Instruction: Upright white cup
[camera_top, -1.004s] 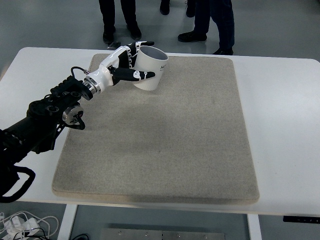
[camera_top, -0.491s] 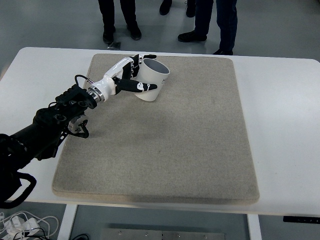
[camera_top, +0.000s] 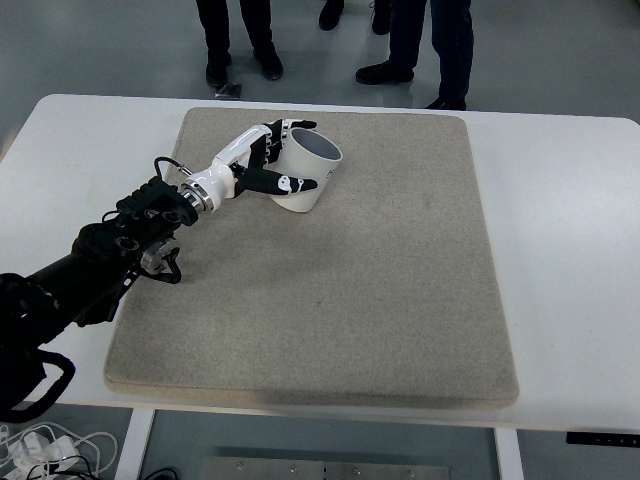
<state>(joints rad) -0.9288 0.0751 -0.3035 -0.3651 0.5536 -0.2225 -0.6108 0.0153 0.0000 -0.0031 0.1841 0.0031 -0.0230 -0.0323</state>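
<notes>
A white cup (camera_top: 311, 170) stands on the beige mat (camera_top: 330, 280) near its far left, mouth up and tilted slightly to the right. My left hand (camera_top: 268, 160) wraps the cup from its left side, thumb across the front and fingers (camera_top: 296, 126) over the far rim. The black left arm reaches in from the lower left. The right arm is out of view.
The mat covers most of the white table (camera_top: 570, 200). Several people's legs and shoes (camera_top: 385, 70) stand on the floor just beyond the table's far edge.
My left hand has lowered the cup toward the mat and shifted it a little nearer and to the right. The fingers now look looser around it.
</notes>
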